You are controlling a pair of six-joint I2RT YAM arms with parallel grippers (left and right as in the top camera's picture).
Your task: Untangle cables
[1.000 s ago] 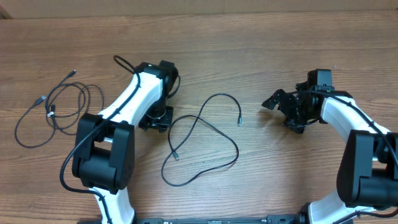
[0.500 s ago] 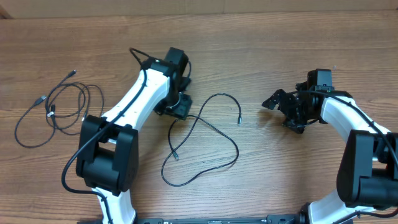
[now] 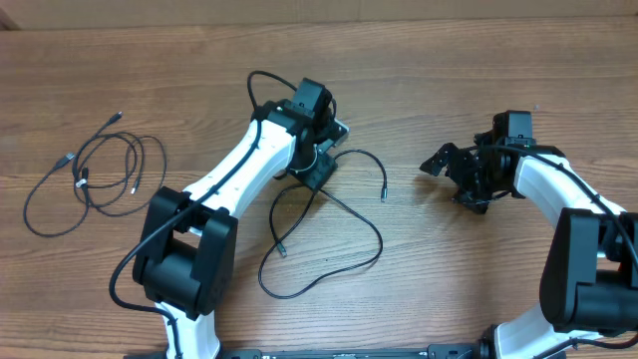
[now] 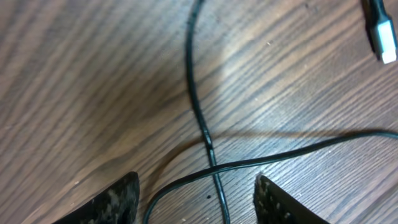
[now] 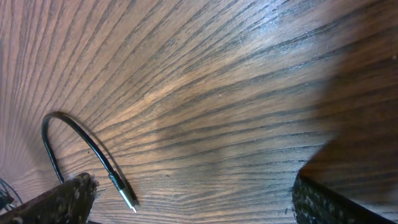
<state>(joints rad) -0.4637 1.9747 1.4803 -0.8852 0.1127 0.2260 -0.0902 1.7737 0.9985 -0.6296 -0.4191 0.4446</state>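
One black cable (image 3: 329,204) lies in loose loops at the table's middle, with plug tips at either end. My left gripper (image 3: 321,168) hangs low over its upper loop. In the left wrist view two strands of this cable cross (image 4: 211,165) just ahead of the open left gripper (image 4: 196,208), and neither finger touches them. A silver plug tip (image 4: 383,38) lies at the top right. More cables (image 3: 100,172) lie bundled at the far left. My right gripper (image 3: 447,179) is open to the right of the cable's plug end (image 5: 124,194), and the right gripper (image 5: 193,208) holds nothing.
The wooden table (image 3: 439,279) carries nothing else. The left arm's own thick black wire (image 3: 261,85) arcs up behind its wrist. The table's far edge (image 3: 399,24) runs along the top of the overhead view.
My left arm has swung right and farther away, from beside the middle cable to directly over its upper loop. The right arm and the cables have not moved.
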